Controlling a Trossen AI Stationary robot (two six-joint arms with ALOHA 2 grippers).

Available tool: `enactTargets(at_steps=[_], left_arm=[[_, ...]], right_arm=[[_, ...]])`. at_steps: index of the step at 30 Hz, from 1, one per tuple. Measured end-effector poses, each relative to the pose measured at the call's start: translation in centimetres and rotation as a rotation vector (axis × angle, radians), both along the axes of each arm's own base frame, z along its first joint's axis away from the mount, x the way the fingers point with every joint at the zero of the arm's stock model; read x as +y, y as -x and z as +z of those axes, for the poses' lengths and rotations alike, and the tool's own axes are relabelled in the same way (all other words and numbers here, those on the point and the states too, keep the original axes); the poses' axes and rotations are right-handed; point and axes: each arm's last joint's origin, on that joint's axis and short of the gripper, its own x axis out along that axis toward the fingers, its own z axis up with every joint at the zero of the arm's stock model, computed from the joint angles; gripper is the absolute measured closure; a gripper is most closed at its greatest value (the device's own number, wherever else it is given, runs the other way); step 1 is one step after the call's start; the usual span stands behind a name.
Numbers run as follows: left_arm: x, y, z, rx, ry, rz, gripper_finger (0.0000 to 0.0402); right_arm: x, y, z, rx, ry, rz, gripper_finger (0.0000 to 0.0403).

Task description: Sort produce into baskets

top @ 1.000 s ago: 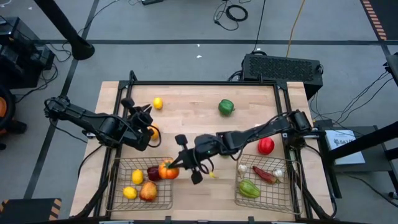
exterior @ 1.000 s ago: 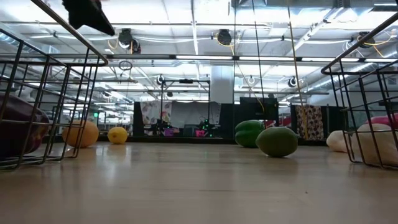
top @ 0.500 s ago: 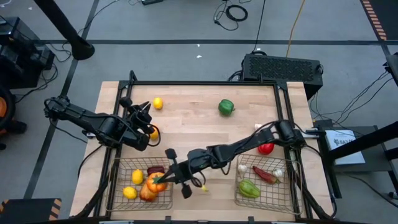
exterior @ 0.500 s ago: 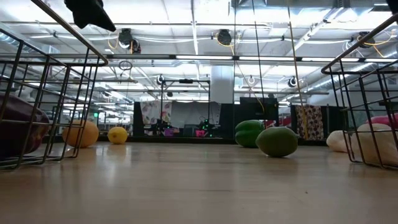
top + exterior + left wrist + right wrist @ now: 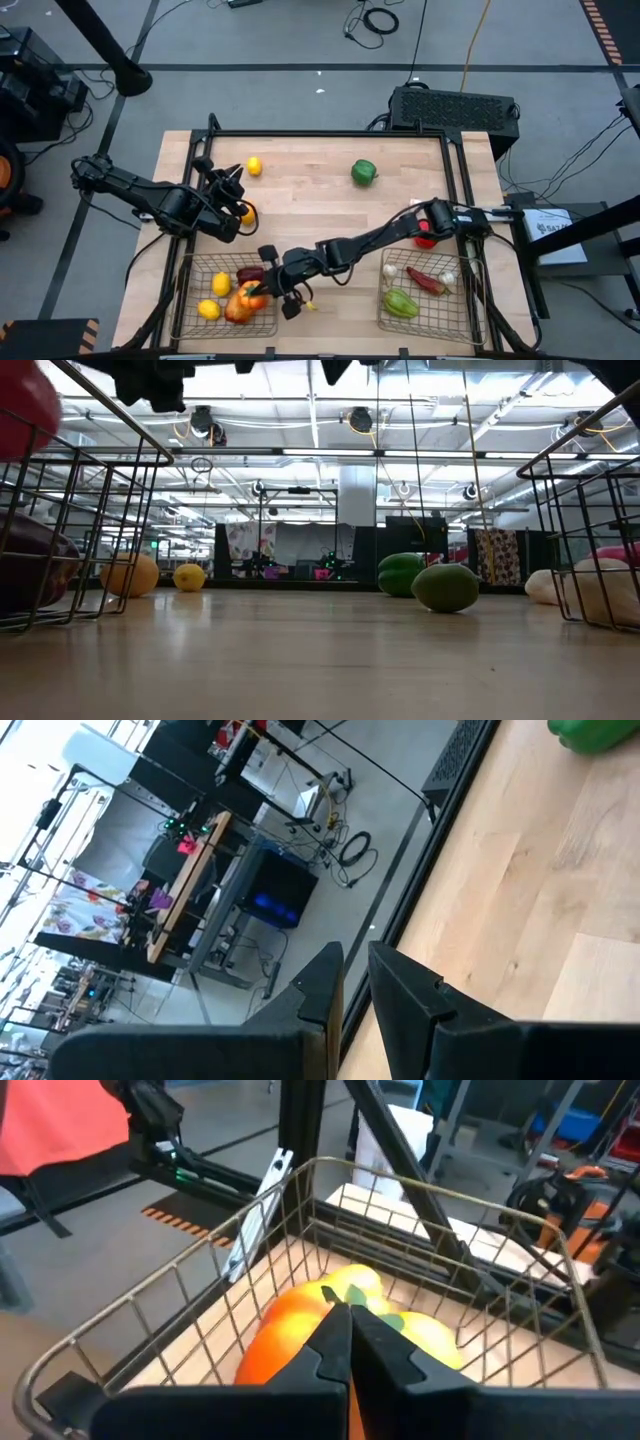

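My right gripper [image 5: 264, 290] reaches across the table and is shut on an orange-red fruit [image 5: 246, 294] above the left wire basket [image 5: 190, 268]. The fruit also shows in the right wrist view [image 5: 290, 1340] and as a red blur in the low view [image 5: 25, 410]. The basket holds two lemons [image 5: 221, 284], a red-yellow apple [image 5: 238, 313] and a dark red piece [image 5: 250, 272]. My left gripper [image 5: 232, 192] is slightly open and empty above an orange [image 5: 246, 212] on the table. The right basket [image 5: 470, 300] holds a green pepper [image 5: 400, 302], a red chili [image 5: 425, 280] and garlic [image 5: 390, 270]. My right gripper holds the fruit at its upper side by the green stem [image 5: 345, 1294], pinched between the two shut fingertips [image 5: 330, 1342]. The fingers slant down from the table's right side. The fruit hangs below the fingers, lifted over the basket's inside.
A lemon [image 5: 254, 166] and a green pepper [image 5: 364, 172] lie on the far part of the table. A red apple [image 5: 426, 236] lies beside the right arm. The left basket's rim [image 5: 200, 1260] stands close around the held fruit.
My right gripper, still shut on the fruit, has gone toward the table's left and near edges. It has carried the fruit from the left basket's right rim to above its inside. The fruit has come into the low view's upper left corner.
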Motion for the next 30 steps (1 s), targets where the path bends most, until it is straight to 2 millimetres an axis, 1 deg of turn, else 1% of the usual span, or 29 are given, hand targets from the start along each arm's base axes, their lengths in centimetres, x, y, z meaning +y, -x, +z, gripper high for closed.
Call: enactTargets(at_steps=[3, 7, 11, 17, 20, 23, 27, 30], left_arm=[[0.0, 0.0, 0.0, -0.002, 0.003, 0.000, 0.0340], [-0.1, -0.1, -0.1, 0.002, 0.036, -0.010, 0.0340], [-0.1, -0.2, -0.1, 0.003, 0.069, -0.020, 0.0340], [-0.2, -0.3, -0.1, -0.005, 0.078, -0.022, 0.0340], [-0.2, -0.2, -0.1, -0.002, 0.085, -0.025, 0.0340], [-0.2, -0.2, -0.2, 0.007, 0.106, -0.032, 0.0340], [-0.3, -0.3, -0.3, 0.020, 0.144, -0.045, 0.0340], [-0.4, -0.3, -0.4, 0.029, 0.173, -0.056, 0.0340]], right_arm=[[-0.4, 0.0, 0.0, 0.024, -0.005, 0.004, 0.0403], [-0.9, 0.0, -0.6, 0.087, -0.012, 0.027, 0.0393], [-1.1, 0.0, -0.5, 0.095, -0.035, 0.074, 0.0362], [-1.2, 0.1, -0.4, 0.106, -0.034, 0.070, 0.0304], [-1.4, 0.5, 0.9, 0.103, -0.016, 0.062, 0.0286], [-1.7, 1.5, 3.3, 0.101, 0.031, 0.027, 0.0278], [-2.3, 3.6, 6.6, 0.148, 0.110, -0.040, 0.0278], [-2.8, 5.5, 8.6, 0.213, 0.174, -0.114, 0.0281]])
